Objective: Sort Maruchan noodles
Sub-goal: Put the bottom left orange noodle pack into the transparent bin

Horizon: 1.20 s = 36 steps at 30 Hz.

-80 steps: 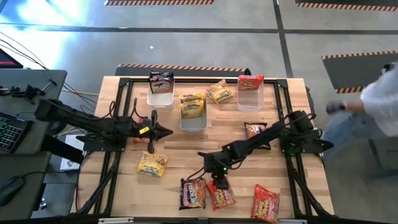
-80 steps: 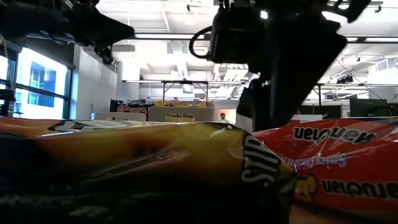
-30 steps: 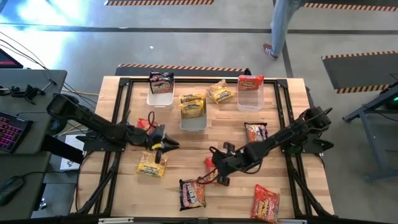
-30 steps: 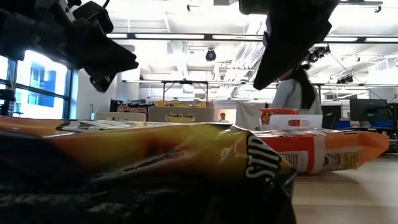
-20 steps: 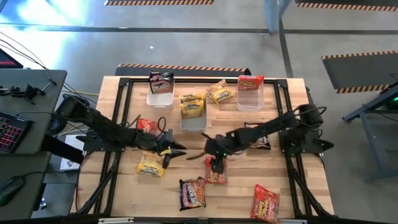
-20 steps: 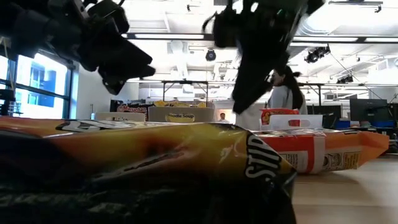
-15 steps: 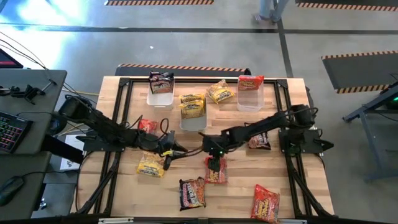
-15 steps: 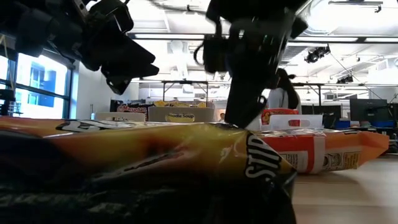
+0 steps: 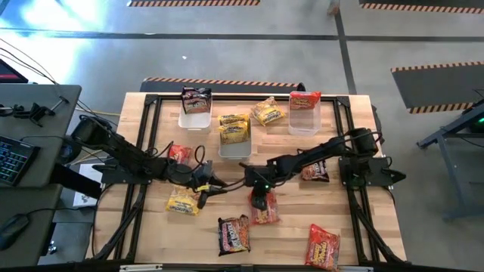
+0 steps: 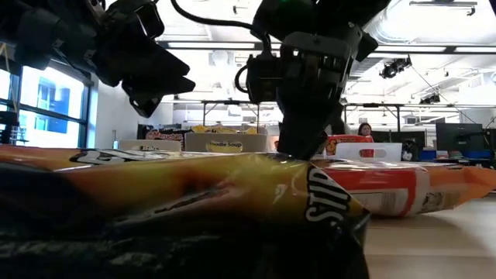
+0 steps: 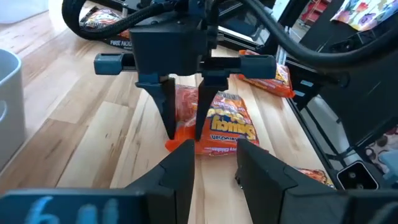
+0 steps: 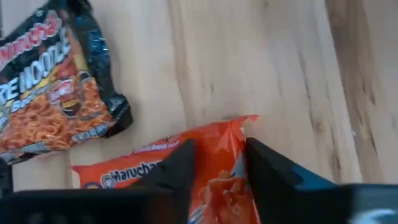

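Orange noodle packet [image 9: 264, 208] between right end effector [image 9: 260, 198] fingers, on table [image 9: 302, 219]

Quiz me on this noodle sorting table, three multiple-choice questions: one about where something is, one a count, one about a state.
1. Where is the right tool?
A. Directly above the orange packet at mid-table
B. Inside the middle bin
C. Beyond the table's edge

2. How many clear bins stand on the table?
A. Two
B. Three
C. Five

3. What state is the left tool in?
A. Shut on a yellow packet
B. Open, holding nothing
C. Shut on a dark packet

Answers:
1. A, the high view shows it right over that packet.
2. B, three stand in a row at the far side.
3. B, the left wrist view shows its fingers apart with nothing between them.
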{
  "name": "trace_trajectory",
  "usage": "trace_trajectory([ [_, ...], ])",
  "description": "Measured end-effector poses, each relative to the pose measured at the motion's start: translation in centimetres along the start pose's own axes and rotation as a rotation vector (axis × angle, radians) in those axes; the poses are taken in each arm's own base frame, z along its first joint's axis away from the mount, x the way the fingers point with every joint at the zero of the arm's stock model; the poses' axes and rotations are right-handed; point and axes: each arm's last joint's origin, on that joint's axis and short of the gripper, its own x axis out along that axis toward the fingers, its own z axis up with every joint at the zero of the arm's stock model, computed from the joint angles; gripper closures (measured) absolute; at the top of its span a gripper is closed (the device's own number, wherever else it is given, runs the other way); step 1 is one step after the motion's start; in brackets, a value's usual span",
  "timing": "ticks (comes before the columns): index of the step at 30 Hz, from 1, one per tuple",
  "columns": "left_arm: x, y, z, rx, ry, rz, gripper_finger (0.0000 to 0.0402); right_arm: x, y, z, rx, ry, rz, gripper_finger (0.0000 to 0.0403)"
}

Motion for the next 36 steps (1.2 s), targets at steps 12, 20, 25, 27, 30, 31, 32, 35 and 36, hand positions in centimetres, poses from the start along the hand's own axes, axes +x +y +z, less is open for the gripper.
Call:
trace_trajectory([
  [12, 0.0, 0.0, 0.0, -0.022, 0.006, 0.000, 0.0291, -0.4, 0.5, 0.5, -0.101, -0.114, -0.102, 0.0401],
  [20, 0.0, -0.1, -0.6, -0.111, 0.046, 0.008, 0.0263, -0.6, 2.8, -0.1, -0.151, -0.216, -0.243, 0.0403],
  [25, 1.0, 0.0, -1.8, -0.164, 0.099, 0.033, 0.0229, -0.5, 3.7, -0.4, -0.150, -0.276, -0.328, 0.0403],
  [27, 1.8, -0.1, -2.2, -0.177, 0.117, 0.049, 0.0217, -0.5, 3.9, -0.5, -0.151, -0.293, -0.346, 0.0403],
  [30, 3.5, -0.2, -2.6, -0.170, 0.131, 0.084, 0.0202, -0.5, 4.2, -0.6, -0.149, -0.318, -0.372, 0.0403],
  [31, 4.1, -0.3, -2.7, -0.168, 0.136, 0.093, 0.0198, -0.5, 4.3, -0.6, -0.151, -0.323, -0.376, 0.0403],
  [32, 4.8, -0.4, -2.8, -0.168, 0.139, 0.097, 0.0195, -0.5, 4.4, -0.6, -0.151, -0.328, -0.380, 0.0403],
  [35, 6.4, -0.5, -3.2, -0.180, 0.150, 0.112, 0.0186, -0.5, 4.5, -0.7, -0.144, -0.331, -0.377, 0.0403],
  [36, 6.9, -0.5, -3.4, -0.186, 0.155, 0.120, 0.0185, -0.5, 4.6, -0.8, -0.144, -0.333, -0.379, 0.0403],
])
